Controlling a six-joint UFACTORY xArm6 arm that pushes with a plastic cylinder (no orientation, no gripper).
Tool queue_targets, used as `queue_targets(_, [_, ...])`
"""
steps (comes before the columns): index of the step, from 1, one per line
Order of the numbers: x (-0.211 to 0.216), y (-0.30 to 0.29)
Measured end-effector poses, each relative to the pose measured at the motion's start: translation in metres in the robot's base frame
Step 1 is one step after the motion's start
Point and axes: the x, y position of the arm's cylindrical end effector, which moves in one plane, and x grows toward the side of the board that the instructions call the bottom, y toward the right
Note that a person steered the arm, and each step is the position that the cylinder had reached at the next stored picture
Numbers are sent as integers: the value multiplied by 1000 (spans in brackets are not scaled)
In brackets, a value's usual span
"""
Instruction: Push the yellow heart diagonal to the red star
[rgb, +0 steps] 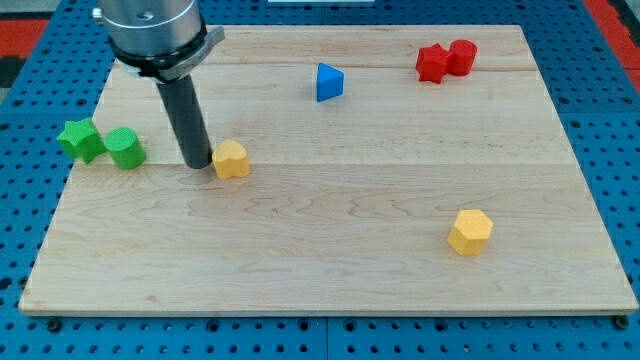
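Where my tip (198, 163) touches, yellow heart (232, 159), upright

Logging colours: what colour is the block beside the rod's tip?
Yellow: the heart by my tip, camera view.

My tip (198, 163) just left of heart (232, 159)

A shiny silver-grey cylinder housing up top, dark collar beneath with a small flange, and a straight matte black rod running down to my tip (198, 164).
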Motion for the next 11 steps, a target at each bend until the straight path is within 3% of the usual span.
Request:
queue_targets(2, [-14,-42])
queue_targets(4, [56,-67])
queue_targets(5, [81,-55])
queue_targets(6, [49,-47])
queue_targets(8, [-21,37])
queue_targets(9, [-7,99])
queue_targets(11, [31,72])
